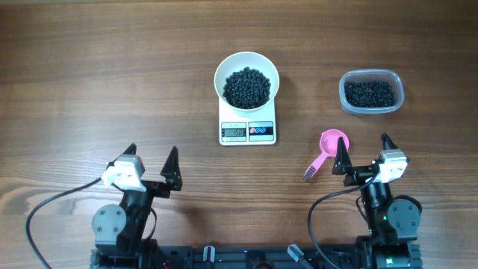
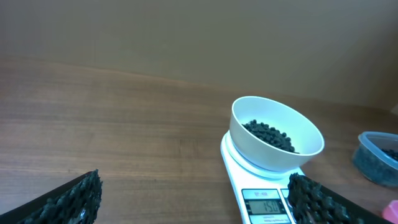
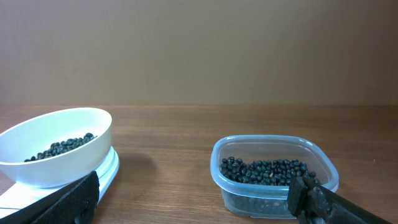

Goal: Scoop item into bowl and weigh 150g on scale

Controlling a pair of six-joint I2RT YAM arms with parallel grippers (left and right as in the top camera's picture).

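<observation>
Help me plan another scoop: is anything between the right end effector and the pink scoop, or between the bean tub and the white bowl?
Nothing visible. The pink plastic scoop lies beside the open right end effector, and only wooden table separates the clear plastic tub from the round white bowl.

Robot lab w/ wood table [image 1: 75,60], bare wall [image 3: 199,50]
</observation>
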